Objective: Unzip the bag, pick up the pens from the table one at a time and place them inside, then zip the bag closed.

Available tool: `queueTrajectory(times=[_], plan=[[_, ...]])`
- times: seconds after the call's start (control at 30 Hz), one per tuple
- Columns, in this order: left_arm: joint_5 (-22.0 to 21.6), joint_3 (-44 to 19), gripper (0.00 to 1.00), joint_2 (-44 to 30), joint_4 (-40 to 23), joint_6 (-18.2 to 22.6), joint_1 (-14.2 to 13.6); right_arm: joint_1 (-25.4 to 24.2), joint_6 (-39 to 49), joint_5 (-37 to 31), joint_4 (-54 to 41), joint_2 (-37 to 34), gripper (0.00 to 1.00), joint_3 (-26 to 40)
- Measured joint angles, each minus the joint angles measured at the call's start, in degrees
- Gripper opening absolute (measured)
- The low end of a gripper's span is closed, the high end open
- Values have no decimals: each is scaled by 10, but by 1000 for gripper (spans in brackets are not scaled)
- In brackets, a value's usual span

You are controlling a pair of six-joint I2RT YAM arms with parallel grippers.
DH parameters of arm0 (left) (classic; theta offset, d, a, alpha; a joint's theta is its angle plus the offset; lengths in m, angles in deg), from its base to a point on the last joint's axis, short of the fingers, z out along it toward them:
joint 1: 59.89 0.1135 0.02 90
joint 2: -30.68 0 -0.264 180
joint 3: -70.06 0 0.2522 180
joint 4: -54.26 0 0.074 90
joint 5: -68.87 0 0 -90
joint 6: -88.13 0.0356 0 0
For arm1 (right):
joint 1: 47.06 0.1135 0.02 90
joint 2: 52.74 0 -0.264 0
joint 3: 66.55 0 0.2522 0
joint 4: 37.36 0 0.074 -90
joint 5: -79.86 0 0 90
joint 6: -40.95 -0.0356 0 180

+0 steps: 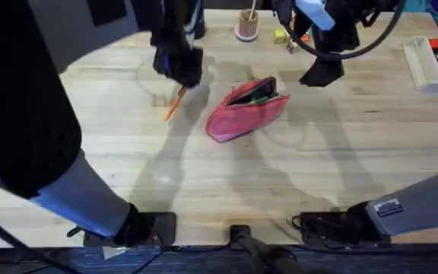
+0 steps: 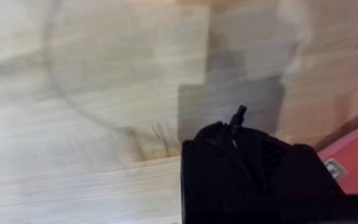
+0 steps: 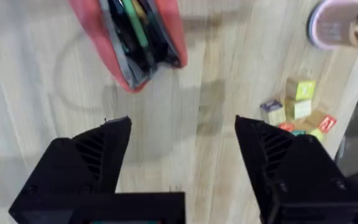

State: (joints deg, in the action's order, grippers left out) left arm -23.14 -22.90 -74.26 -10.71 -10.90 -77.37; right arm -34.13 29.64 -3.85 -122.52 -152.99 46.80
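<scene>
The pink-red bag [image 1: 242, 114] lies mid-table with its zipper open. A green pen [image 1: 261, 96] rests in its dark lining, and it also shows in the right wrist view as the green pen [image 3: 132, 17] inside the bag [image 3: 169, 25]. The orange pen [image 1: 173, 105] slants down to the left of the bag, its upper end in my left gripper [image 1: 182, 81], which is shut on it. In the left wrist view the pen's black cap [image 2: 238, 115] pokes out above my closed left gripper [image 2: 236, 127]. My right gripper [image 1: 322, 74] hovers open behind and right of the bag, with nothing in the right gripper [image 3: 182, 127].
A pink cup [image 1: 246, 27] holding sticks stands at the back, with small coloured blocks [image 1: 284, 36] beside it. A white box [image 1: 434, 62] of markers sits at the far right. Bare wooden table [image 1: 204, 183] stretches in front of the bag.
</scene>
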Motion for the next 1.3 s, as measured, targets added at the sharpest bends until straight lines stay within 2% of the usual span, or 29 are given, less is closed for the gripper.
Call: queueTrajectory(times=[0.2, 0.33, 0.6, 0.8, 0.93, 1.13, 1.3], plan=[[-6, -70, 44, 0, -29, 0, -5, -26, -28, -25, 0, 0, 997, 0], [-6, -106, 44, 0, -35, 0, -24, -58, -54, -26, 0, 0, 996, 0], [-6, -174, 44, 0, -37, 0, -92, -139, -72, -4, -3, 0, 996, 0], [-6, -208, 44, 0, -29, 0, -146, -179, -76, 7, -4, 0, 997, 0], [-6, -214, 44, 0, -7, -3, -180, -190, -77, 10, -4, 0, 997, 0], [-5, -214, 45, 0, 18, -30, -222, -192, -78, 11, -3, 0, 997, 0], [-4, -214, 45, 0, 21, -60, -237, -192, -78, 11, -2, 0, 997, 0]])
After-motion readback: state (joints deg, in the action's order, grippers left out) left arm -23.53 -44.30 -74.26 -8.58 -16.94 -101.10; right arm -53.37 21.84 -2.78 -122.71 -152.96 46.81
